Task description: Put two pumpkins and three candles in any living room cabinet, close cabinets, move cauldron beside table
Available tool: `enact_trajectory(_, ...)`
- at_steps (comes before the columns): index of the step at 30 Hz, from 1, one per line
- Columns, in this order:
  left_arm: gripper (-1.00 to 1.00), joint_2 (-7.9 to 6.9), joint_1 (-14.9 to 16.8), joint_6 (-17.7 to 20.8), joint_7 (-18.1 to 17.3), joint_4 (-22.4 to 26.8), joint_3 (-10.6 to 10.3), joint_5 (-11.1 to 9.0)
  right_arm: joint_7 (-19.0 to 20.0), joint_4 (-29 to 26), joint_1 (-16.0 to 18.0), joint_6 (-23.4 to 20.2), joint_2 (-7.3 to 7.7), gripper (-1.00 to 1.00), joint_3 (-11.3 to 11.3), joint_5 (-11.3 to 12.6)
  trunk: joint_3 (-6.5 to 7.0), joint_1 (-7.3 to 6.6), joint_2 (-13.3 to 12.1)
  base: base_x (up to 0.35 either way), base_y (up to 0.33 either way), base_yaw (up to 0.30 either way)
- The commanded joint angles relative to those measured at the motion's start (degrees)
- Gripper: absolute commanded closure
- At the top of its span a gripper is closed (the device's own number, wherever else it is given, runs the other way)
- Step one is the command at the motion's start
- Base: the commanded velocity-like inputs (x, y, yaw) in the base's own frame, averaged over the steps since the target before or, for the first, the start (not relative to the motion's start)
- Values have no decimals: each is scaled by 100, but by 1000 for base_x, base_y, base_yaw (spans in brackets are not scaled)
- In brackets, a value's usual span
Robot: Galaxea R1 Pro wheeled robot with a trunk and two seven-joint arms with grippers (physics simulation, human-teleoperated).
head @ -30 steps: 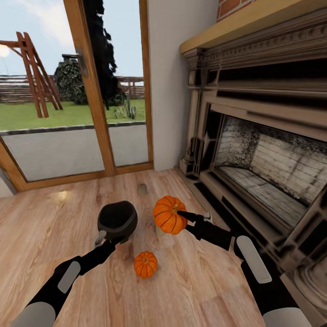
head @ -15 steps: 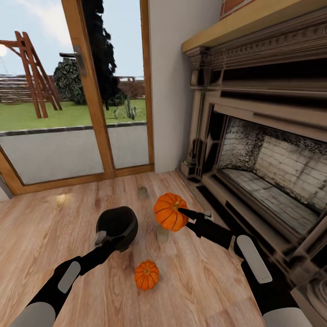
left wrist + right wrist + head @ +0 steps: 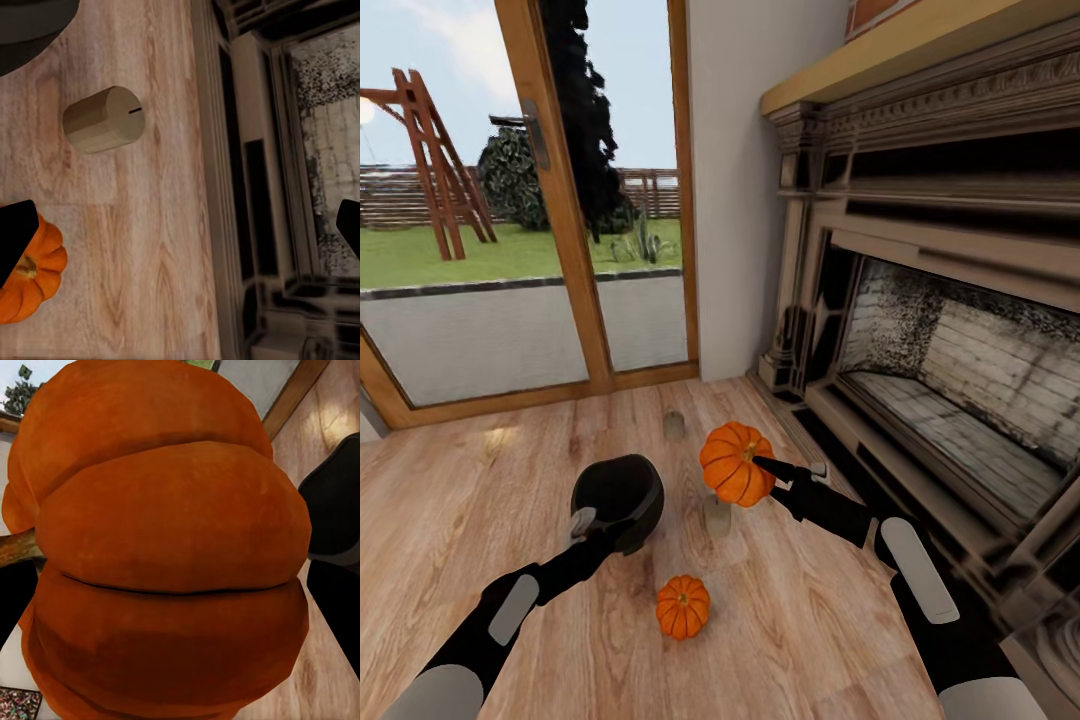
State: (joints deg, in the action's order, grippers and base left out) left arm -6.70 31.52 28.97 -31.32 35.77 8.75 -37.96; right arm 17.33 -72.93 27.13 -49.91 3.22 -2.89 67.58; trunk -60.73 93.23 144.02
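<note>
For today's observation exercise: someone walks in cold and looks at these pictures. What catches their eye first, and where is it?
The larger pumpkin, bright orange, is held up off the wooden floor by the right gripper, in front of the fireplace. Beside it the left gripper holds the black cauldron by its rim, tilted. The smaller pumpkin sits on the floor nearer the robot, with a candle below the raised pumpkin.

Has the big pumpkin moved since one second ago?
Yes. The larger pumpkin, held in the right gripper, sits slightly higher against the floor candle, which it covered more before.
</note>
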Motion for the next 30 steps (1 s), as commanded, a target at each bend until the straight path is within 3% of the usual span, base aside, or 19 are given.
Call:
enact_trajectory(1, -100, 7, 3, 56, -2, 3, 11, -29, 23, 6, 3, -8, 3, 100, -2, -17, -5, -1, 2, 0, 0, 0)
enact_trajectory(10, -100, 43, -3, 235, 50, -121, -32, -19, 26, 77, 3, 126, 3, 100, 6, -3, -5, -1, 2, 0, 0, 0)
enact_trajectory(13, -100, 97, -3, 245, 63, -676, -179, 5, 25, 87, 3, 220, 3, 100, -11, -4, -5, -1, 2, 0, 0, 0)
enact_trajectory(17, -100, 113, -5, 228, 58, -1017, -220, 13, 20, 93, 3, 241, 3, 100, -18, -15, -5, -1, 2, 0, 0, 0)
enact_trajectory(30, -100, 115, -1, 203, 76, -1171, -248, 23, 17, 86, 3, 287, 3, 100, -38, -25, -5, -1, 2, 0, 0, 0)
